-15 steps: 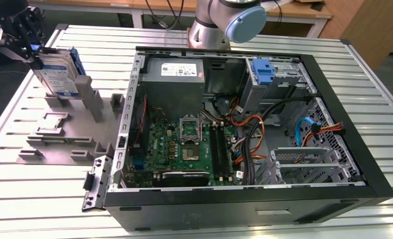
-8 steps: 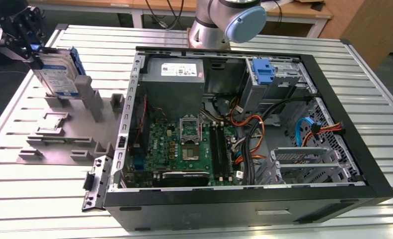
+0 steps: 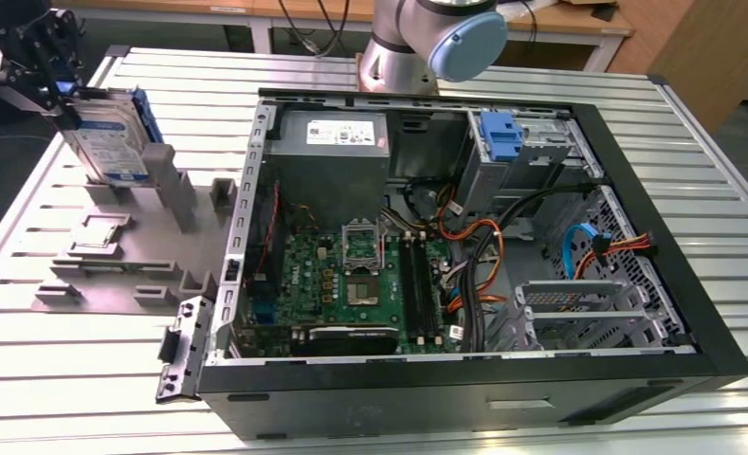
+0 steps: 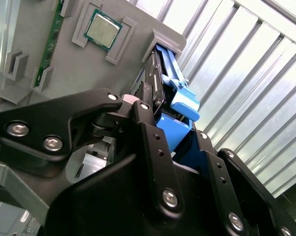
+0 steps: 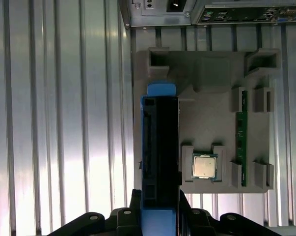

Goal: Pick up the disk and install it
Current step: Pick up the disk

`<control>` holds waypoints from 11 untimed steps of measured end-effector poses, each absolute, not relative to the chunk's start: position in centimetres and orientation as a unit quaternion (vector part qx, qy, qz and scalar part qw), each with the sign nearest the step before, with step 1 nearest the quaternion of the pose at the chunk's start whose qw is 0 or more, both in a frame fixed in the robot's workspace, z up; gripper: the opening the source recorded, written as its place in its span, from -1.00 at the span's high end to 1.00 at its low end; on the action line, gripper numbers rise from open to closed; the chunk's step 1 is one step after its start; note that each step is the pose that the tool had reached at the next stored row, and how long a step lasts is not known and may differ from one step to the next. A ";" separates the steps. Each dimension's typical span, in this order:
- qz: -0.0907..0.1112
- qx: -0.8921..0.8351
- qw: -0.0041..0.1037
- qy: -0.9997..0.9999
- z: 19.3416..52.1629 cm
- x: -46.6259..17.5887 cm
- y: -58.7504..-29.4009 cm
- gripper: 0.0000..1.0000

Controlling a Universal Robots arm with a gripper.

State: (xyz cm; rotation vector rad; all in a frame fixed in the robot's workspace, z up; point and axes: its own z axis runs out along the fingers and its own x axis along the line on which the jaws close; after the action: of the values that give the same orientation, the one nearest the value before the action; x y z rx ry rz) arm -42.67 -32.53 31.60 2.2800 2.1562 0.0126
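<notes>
At the exterior view's left, beside the open computer case (image 3: pixel 475 237), the pincer (image 3: pixel 73 100) is clamped on the disk (image 3: pixel 115 147). The disk stands upright on edge at the grey holder (image 3: pixel 120 270) on the bench (image 3: pixel 45 379).

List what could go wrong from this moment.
1. The jaws clamp the disk at its top end while it stands upright in a slot of the grey fixture; it may tilt or jam there.
2. Loose cables cross the open computer case beside the metal cage; the disk might snag them.
</notes>
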 end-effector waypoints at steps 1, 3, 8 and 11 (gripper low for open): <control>0.004 0.727 0.002 0.687 31.7 -42.7 -32.5 0.26; 0.004 0.727 0.002 0.687 31.7 -42.7 -32.5 0.26; 0.004 0.727 0.002 0.687 31.9 -42.7 -32.5 0.26; 0.004 0.727 0.002 0.687 32.0 -42.7 -32.5 0.26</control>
State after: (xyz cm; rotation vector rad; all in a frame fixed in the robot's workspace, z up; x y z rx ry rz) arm -42.67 -32.53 31.96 2.2800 2.1563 0.0126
